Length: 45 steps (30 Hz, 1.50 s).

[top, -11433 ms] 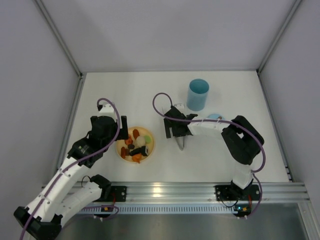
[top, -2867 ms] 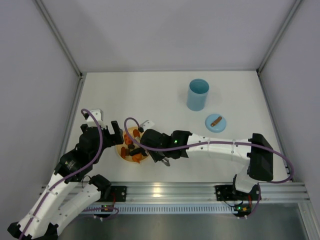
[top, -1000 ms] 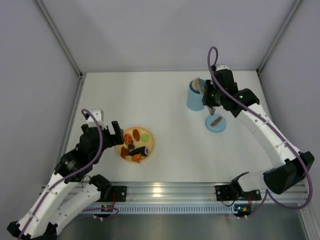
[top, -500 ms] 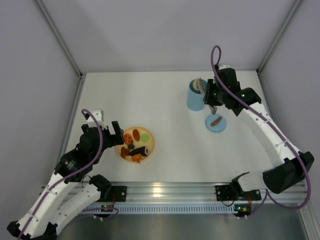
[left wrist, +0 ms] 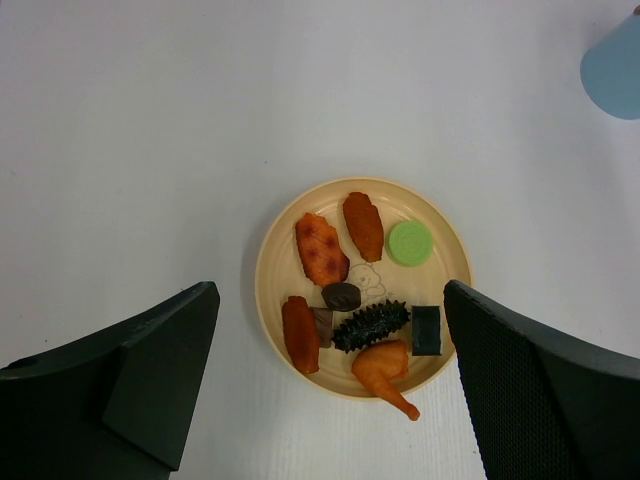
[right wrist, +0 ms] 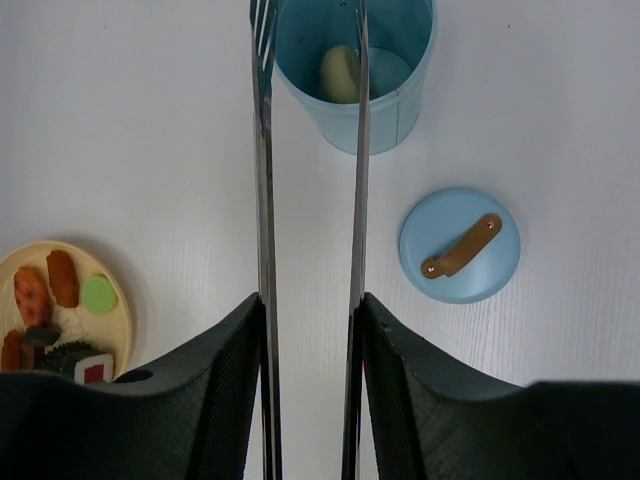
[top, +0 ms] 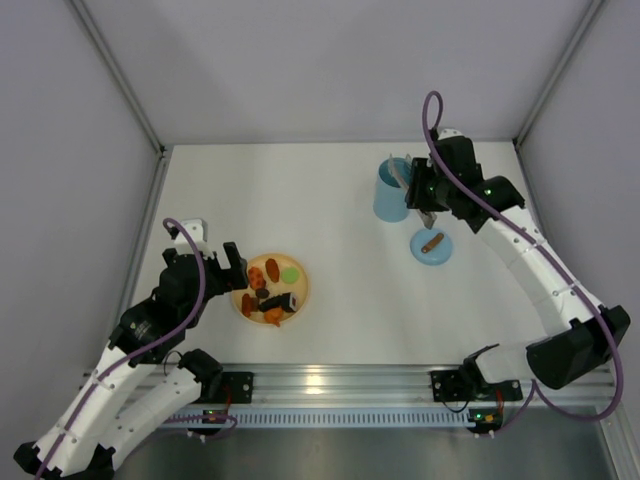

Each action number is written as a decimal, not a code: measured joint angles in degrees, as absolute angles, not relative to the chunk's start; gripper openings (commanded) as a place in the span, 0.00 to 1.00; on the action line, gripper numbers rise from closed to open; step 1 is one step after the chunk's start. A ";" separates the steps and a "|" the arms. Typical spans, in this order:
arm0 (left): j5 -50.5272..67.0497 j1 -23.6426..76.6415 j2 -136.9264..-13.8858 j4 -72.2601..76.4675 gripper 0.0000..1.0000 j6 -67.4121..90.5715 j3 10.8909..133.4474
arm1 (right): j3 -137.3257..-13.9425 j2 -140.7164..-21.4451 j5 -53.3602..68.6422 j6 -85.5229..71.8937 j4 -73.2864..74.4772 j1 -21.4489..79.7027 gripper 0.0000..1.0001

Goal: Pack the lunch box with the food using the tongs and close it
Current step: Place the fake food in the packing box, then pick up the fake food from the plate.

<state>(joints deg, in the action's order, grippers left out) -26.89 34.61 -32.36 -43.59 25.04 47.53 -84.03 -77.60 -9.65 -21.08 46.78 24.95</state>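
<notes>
The light blue lunch box stands upright at the back right, and a pale food piece lies inside the lunch box. My right gripper is shut on the tongs. Their two thin arms press against my right gripper's fingers, and the tips stand apart over the box's rim with nothing between them. The blue lid with its brown handle lies flat beside the box. My left gripper hangs open above the rest of the food on the yellow plate.
The plate sits at the front left near my left gripper. Side walls close the table at left, right and back. The lid lies just right of the tongs' arms.
The tongs' arms have spread apart over the lunch box as my right gripper eased. The pale piece now lies in the box. The left arm has not moved.
</notes>
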 measured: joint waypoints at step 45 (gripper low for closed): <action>-27.11 34.68 -32.38 -43.62 0.99 25.21 47.53 | -72.62 -79.70 -16.60 -32.64 44.07 75.70 0.52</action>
<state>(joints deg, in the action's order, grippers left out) -27.11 34.68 -32.38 -43.62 25.21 47.53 -72.62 -79.70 -16.60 -32.64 44.07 75.70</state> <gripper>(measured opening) 0.990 0.517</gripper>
